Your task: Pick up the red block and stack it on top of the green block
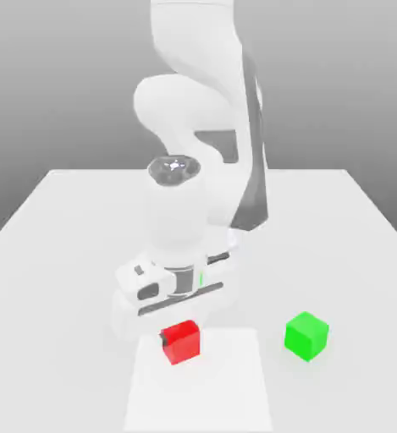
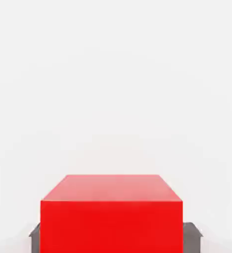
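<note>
Closest in the exterior view, a pale patch (image 1: 197, 402) marks the table (image 1: 354, 397); the red block (image 1: 181, 342) shows over it, in the pincer (image 1: 182, 340). From there the green block (image 1: 306, 337) lies well apart, toward the exterior view's right, so the carry should go that way. Grey backdrop (image 1: 66, 84) behind

Hand view: dark fingertips (image 2: 192, 239) clamp the red block from two opposite sides

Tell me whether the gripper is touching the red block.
Touching: the hand view shows the gripper's fingers against two opposite sides of the red block, with no gap at either.
</note>
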You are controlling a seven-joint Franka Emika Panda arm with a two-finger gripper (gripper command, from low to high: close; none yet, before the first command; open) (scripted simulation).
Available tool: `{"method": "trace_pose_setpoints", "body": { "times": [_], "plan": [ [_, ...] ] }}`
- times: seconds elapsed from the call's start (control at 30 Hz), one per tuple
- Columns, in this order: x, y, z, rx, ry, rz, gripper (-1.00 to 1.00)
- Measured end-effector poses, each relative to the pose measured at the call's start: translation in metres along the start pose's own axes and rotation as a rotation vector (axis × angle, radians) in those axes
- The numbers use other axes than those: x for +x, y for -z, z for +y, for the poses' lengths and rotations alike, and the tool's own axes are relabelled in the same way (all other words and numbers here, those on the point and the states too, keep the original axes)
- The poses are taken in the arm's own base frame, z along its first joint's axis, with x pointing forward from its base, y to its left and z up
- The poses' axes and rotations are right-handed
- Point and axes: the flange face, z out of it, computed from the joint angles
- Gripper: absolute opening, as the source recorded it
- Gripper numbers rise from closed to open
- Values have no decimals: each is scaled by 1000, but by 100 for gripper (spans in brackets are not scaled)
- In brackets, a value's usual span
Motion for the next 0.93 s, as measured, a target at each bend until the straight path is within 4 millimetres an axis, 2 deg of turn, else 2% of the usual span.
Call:
{"method": "trace_pose_setpoints", "body": {
  "times": [0.07,0.3,0.33,0.47,0.6,0.7,0.8,0.83,0.93],
  "plan": [
    [0,-2,0,1,0,0,-100],
    [0,52,0,1,-1,1,-100],
    [-2,58,-11,2,36,0,-100],
    [-23,77,-94,4,317,-2,-100],
    [-68,94,-177,2,628,-1,-100],
    [-81,76,-197,1,701,-1,-100],
    [-82,47,-198,0,706,-1,-100],
    [-82,38,-197,0,706,0,100],
    [-82,38,-197,0,706,0,100]
  ]
}}
